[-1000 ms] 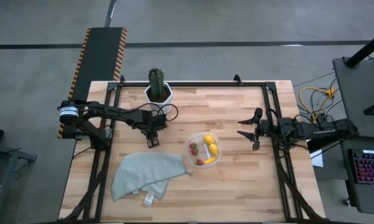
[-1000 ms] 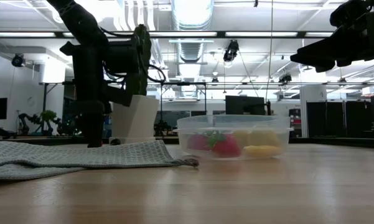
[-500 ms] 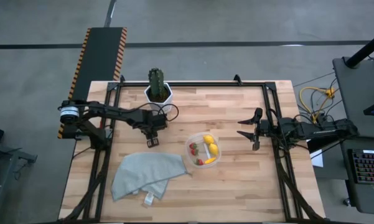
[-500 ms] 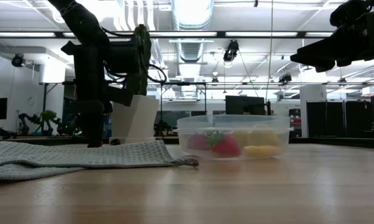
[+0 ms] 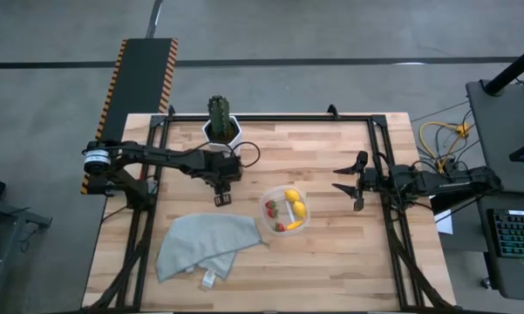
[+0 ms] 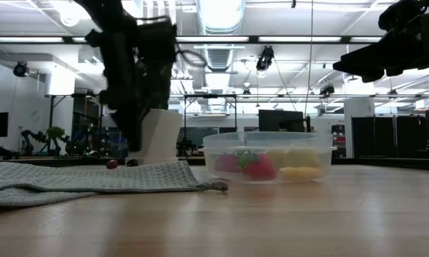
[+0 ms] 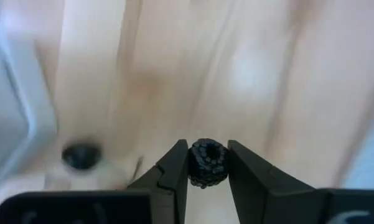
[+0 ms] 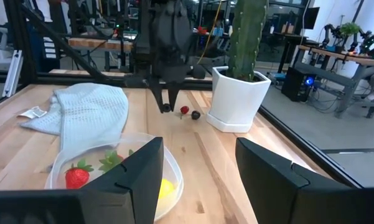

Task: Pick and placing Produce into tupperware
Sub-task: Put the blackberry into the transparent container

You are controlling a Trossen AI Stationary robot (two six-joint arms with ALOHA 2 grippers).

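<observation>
Pinching a dark berry, left gripper hangs above the table; no writing legible.

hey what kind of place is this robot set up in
Most likely a robotics lab or workshop. Two arms are mounted on a wooden table, exposed ducts and strip lights run overhead, and workbenches with other equipment fill the room behind.

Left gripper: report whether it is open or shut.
Shut on a dark berry. The left gripper has its two fingers pressed against the berry's sides, lifted above the wooden table.
</observation>
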